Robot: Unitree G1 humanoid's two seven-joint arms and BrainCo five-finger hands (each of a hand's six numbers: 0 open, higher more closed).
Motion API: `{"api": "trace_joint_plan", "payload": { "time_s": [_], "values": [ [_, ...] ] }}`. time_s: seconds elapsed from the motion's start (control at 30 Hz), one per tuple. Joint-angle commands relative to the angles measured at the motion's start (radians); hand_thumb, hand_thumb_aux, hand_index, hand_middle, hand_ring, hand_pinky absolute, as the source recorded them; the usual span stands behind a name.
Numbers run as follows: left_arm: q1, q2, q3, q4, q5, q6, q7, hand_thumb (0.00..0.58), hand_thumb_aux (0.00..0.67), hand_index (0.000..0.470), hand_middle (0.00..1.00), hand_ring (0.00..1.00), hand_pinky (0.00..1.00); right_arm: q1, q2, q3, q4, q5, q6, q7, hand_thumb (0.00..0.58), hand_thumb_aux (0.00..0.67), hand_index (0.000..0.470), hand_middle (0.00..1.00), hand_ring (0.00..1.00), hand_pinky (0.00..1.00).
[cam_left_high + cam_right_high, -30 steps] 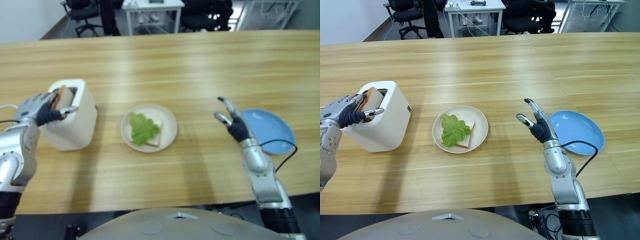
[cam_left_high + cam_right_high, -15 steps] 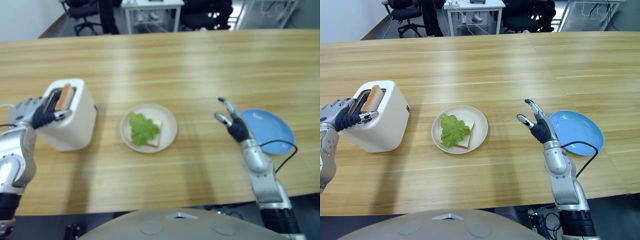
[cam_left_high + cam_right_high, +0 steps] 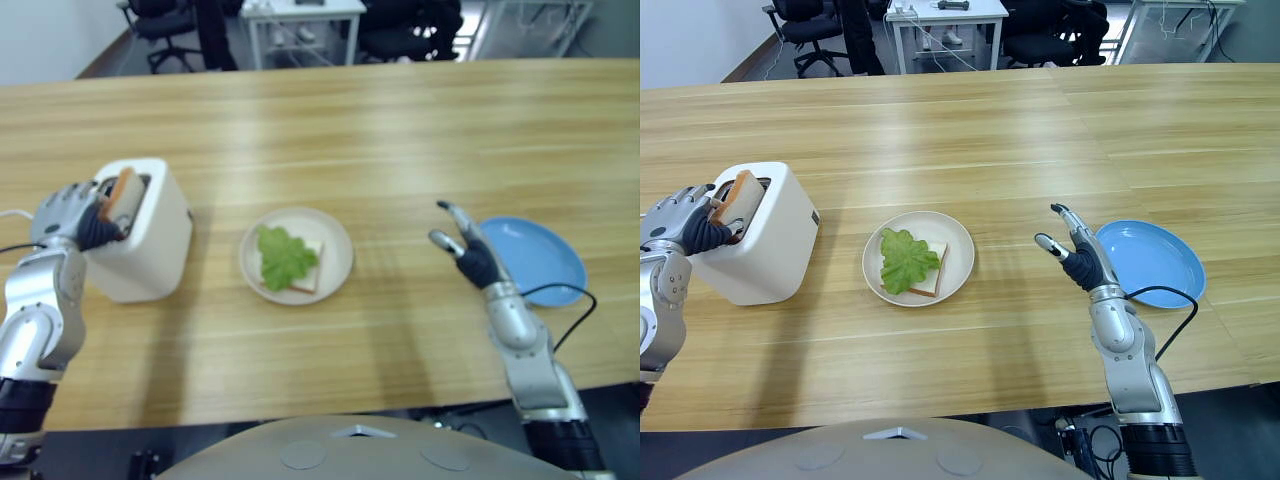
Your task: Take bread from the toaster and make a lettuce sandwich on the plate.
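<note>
A white toaster (image 3: 150,240) stands at the table's left with a bread slice (image 3: 125,189) sticking out of its top slot, tilted a little. My left hand (image 3: 78,217) is at the toaster's left top corner, fingers curled on that slice. In the middle lies a cream plate (image 3: 335,243) with one bread slice (image 3: 311,277) on it and a green lettuce leaf (image 3: 284,255) on top of the slice. My right hand (image 3: 1076,258) hovers open over the table to the right of the plate, fingers spread, holding nothing.
A blue plate (image 3: 1152,263) lies just right of my right hand, with a black cable (image 3: 1160,292) crossing its near rim. Bare wooden table stretches behind and in front of the cream plate. Office chairs and a white desk stand beyond the far edge.
My left hand slid back a little at the toaster half a second ago, then returned and curled onto the protruding bread slice, which now sits tilted. The right hand barely moved.
</note>
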Motion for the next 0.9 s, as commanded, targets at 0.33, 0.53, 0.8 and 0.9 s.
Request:
{"api": "trace_joint_plan", "payload": {
  "time_s": [0.33,0.53,0.8,0.9],
  "values": [
    [-0.018,-0.047,0.061,-0.028,-0.030,-0.004,0.085,0.580,0.670,0.460,1.00,1.00,1.00,0.010,-0.001,0.003,0.000,-0.003,-0.005,-0.002,0.000,0.000,0.000,0.00,0.00,0.00],
    [-0.064,-0.043,0.167,-0.092,-0.068,-0.042,0.183,0.580,0.670,0.460,1.00,1.00,1.00,0.011,0.005,0.008,0.002,-0.005,-0.006,-0.006,0.000,0.000,0.000,0.00,0.00,0.00],
    [-0.165,-0.038,0.297,-0.198,-0.164,-0.261,0.355,0.580,0.670,0.460,1.00,1.00,1.00,-0.001,0.011,0.019,0.027,-0.012,-0.010,-0.014,0.000,0.000,0.000,0.00,0.00,0.00],
    [-0.203,-0.093,0.258,-0.182,-0.289,-0.398,0.372,0.580,0.670,0.460,1.00,1.00,1.00,-0.011,0.016,0.028,0.036,-0.015,-0.011,-0.017,0.000,0.000,0.000,0.00,0.00,0.00]
  ]
}}
